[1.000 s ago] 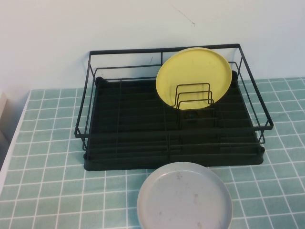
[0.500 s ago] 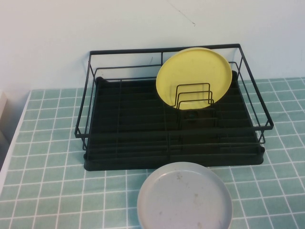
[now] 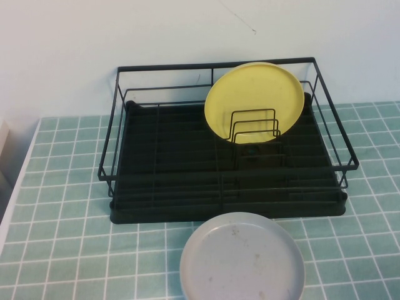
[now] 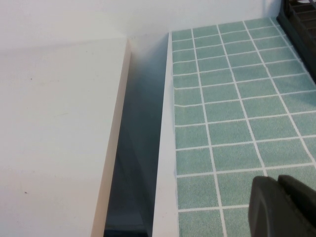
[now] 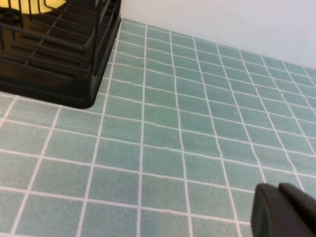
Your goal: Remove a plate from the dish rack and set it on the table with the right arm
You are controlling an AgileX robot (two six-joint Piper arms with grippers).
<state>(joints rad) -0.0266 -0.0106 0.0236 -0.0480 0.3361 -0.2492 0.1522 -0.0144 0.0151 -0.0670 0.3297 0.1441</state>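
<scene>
**Grey plate rests on bench, arms drawn back**

The left gripper hovers low over the bench's left edge, only a dark tip showing, its fingers pressed together. At centre the dish rack holds a yellow plate upright in its dividers, while the plate lies flat on the tiles just in front, free of any grip. It looks rigid, smooth and breakable; the raised rim seems the natural place to pinch. The right gripper hangs over bare tiles beside the rack's right corner, its fingers also closed.
</scene>
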